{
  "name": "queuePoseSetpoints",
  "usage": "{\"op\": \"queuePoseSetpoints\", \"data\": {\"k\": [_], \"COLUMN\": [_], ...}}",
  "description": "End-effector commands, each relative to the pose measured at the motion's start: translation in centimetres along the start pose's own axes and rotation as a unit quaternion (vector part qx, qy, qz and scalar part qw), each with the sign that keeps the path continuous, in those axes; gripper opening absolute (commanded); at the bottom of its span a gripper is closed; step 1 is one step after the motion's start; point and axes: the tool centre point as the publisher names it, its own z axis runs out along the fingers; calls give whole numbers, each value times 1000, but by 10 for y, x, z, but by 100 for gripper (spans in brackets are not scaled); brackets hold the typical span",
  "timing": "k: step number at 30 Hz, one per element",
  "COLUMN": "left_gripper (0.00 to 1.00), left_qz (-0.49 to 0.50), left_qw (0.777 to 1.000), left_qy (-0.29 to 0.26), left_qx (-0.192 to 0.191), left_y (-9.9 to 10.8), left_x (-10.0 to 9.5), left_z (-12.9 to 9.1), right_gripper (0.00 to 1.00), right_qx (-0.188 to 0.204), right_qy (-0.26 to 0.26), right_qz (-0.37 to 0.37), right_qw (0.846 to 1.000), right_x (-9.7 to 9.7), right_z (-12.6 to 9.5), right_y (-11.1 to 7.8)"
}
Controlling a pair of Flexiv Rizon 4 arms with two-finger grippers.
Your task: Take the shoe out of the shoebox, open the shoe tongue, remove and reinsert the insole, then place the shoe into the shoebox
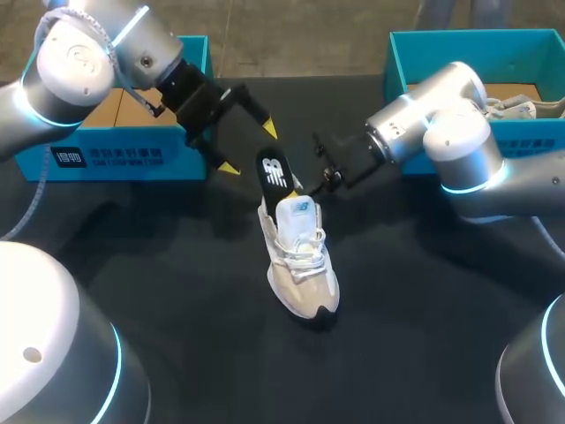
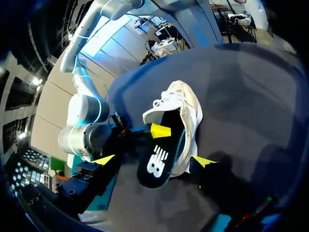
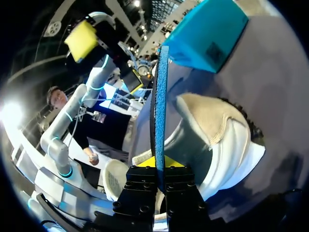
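Right pincer [image 3: 158,166] pinches black insole [image 1: 275,170] (blue-edged) by white shoe [image 1: 300,256]; left pincer [image 1: 249,148] wide.

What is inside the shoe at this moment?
One end of the insole sits in the shoe; the rest sticks out at the heel, held by the right claw. The shoe itself hides how deep it reaches.

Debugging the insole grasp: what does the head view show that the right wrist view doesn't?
Only head view: the left box and the right box together, a second shoe in the right one, the left gripper open with both yellow tips showing, and the insole seen on its black face.
Only right wrist view: the right gripper pinching the insole edge-on from both sides.
Both: the white shoe, the insole, part of the left gripper.
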Motion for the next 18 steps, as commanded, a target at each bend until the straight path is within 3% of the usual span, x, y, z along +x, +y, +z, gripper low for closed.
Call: {"op": "queuePoseSetpoints", "data": {"k": [1,13,18], "left_gripper": [100,100,100], "left_qz": [-1,-2,-2], "left_qw": [1000,1000,1000], "left_qy": [0,10,8], "left_qx": [-1,-4,0], "left_y": [-1,5,5], "left_x": [1,3,2], "left_z": [2,8,8], "right_gripper": [0,0,20], "right_qx": [10,13,13], "right_qy": [0,3,-5], "right_qz": [9,33,20], "right_qw": [1000,999,1000], "right_x": [1,4,5], "right_z": [4,11,8], "right_y": [-3,-21,-10]}}
